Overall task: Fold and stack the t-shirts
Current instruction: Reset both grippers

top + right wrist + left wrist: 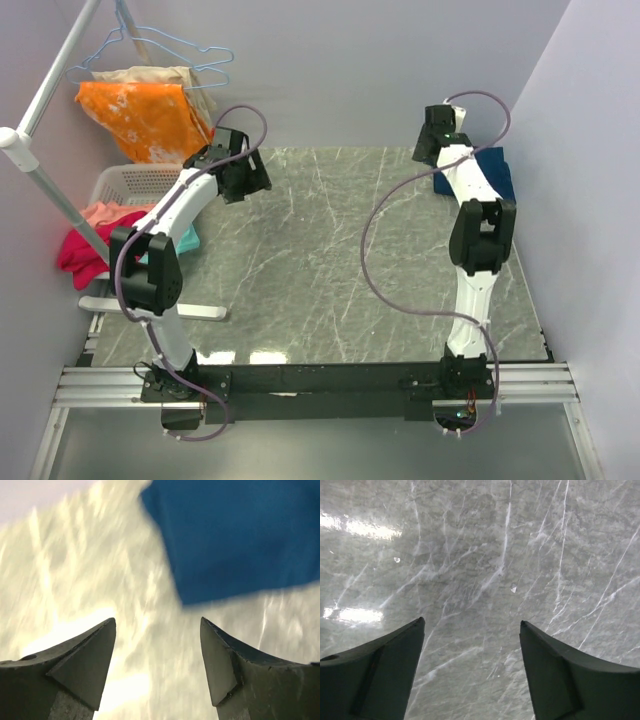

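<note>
— At the far right corner of the grey veined marble table (330,250), how does the right claw (157,622), black and two-fingered, stand?
— Jaws wide apart, nothing between them, only stone below. Just beyond its tips, up and to the right in the wrist view, lies the folded blue cloth t-shirt (240,535). It is flat on the table and apart from the fingers.
— Which way does it point?
— One corner aims back at the claw. I cannot tell its long axis; from above, the arm covers part of it.
— And the left claw (472,622)?
— Equally spread and empty, hovering over marble at the far left.
— So the next move?
— My guess is another tee. The heap of pink, red and teal cloth (80,250) sits in and beside the white slatted plastic basket (130,182), at the table's left edge. The left arm is far nearer; the right is well apart from it.
</note>
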Controlling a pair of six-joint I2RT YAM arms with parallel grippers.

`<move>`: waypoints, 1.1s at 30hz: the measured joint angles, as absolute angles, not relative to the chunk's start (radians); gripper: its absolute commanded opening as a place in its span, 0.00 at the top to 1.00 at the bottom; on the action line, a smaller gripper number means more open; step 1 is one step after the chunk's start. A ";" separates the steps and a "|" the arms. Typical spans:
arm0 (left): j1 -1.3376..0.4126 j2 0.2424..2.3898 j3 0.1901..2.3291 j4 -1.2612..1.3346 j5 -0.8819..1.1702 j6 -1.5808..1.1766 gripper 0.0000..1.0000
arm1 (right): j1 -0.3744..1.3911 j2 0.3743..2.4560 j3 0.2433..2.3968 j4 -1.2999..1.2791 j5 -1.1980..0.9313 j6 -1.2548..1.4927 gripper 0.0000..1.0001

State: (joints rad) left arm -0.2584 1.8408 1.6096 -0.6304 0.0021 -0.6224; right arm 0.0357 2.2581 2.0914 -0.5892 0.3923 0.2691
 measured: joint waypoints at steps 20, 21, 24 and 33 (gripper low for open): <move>-0.280 1.656 1.372 -0.471 -0.084 -0.569 0.01 | 0.344 1.539 1.200 -0.459 0.202 0.434 0.19; -0.282 1.646 1.353 -0.456 -0.091 -0.569 0.01 | 0.356 1.516 1.176 -0.455 0.205 0.438 0.19; -0.295 1.609 1.290 -0.411 -0.119 -0.570 0.00 | 0.390 1.433 1.121 -0.434 0.222 0.451 0.08; -0.347 1.586 1.256 -0.337 -0.175 -0.568 0.01 | 0.421 1.319 1.072 -0.296 0.226 0.440 0.00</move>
State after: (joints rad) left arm -0.3473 1.5856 1.2556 -0.3374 -0.1749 -0.5682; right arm 0.4213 1.3186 1.0721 -0.2962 0.2264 0.4397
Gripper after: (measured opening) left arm 0.995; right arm 0.994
